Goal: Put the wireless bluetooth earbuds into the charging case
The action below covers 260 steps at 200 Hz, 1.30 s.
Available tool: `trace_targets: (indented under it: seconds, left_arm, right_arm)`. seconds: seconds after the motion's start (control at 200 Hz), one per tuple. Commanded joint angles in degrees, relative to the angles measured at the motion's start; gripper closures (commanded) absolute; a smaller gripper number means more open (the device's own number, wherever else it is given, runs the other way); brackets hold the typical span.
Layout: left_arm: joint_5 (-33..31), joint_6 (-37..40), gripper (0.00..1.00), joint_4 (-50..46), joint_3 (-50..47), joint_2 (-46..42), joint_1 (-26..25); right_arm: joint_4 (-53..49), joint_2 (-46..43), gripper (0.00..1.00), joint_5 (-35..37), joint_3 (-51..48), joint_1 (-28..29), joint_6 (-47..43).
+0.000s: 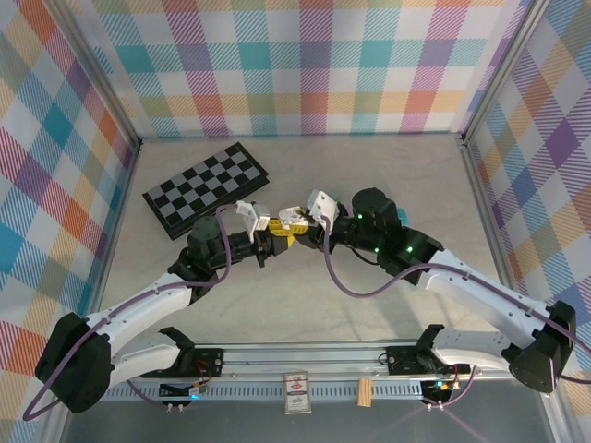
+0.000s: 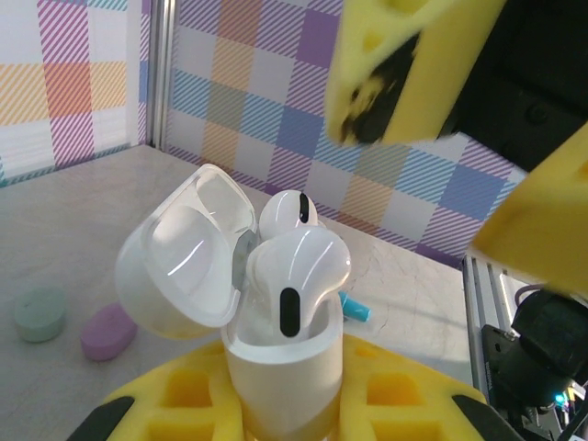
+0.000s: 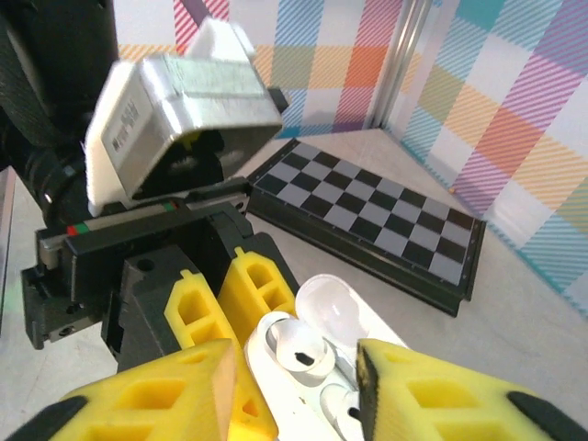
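Your left fingers (image 2: 184, 409) clamp the charging case (image 2: 280, 367) upright, lid (image 2: 184, 266) tipped toward ten o'clock for access. Both white earbuds (image 2: 296, 266) sit inside, the nearer perhaps not fully seated. Your right fingers (image 2: 413, 64) stand apart at one o'clock.

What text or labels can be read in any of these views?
No text is legible.
Printed label on the side of the camera housing: blurred, unreadable.
Card by the front rail: red mark, print too small to read.
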Motion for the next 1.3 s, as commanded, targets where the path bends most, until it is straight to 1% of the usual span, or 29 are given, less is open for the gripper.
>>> trace_targets:
  seconds: [0.0,0.12,0.245,0.58,0.92,1.035,1.155,1.295]
  left_arm:
    - [1.7,5.4,0.94,0.1,0.4,-1.9,0.5]
    - [2.7,9.3,0.94,-1.5,0.4,-2.3,0.5]
    - [3.4,10.5,0.94,-1.1,0.8,-1.5,0.5]
    - [3.8,9.9,0.94,0.0,1.0,-1.6,0.5]
    - [4.2,8.9,0.94,1.0,1.2,-1.7,0.5]
    - [4.1,8.8,0.94,1.5,0.8,-1.4,0.5]
    - [4.0,8.8,0.94,2.5,-0.1,-1.6,0.5]
    - [4.2,9.9,0.94,2.9,-1.0,-1.6,0.5]
  right_arm:
    - [3.1,-2.3,0.53,0.0,0.3,-0.2,3.0]
    - [1.4,-1.4,0.48,2.0,2.6,-0.9,6.9]
    - [-1.3,1.3,0.45,2.1,5.0,-1.0,7.1]
    - [-4.6,4.5,0.44,4.3,6.2,-1.0,4.9]
    - [-7.3,6.1,0.43,1.9,6.9,-0.9,3.5]
    - [-8.6,6.7,0.4,0.6,7.9,-0.8,3.5]
    - [-7.8,4.5,0.38,1.2,7.5,-1.1,4.8]
    - [-7.3,1.9,0.37,-2.4,7.5,-3.1,8.6]
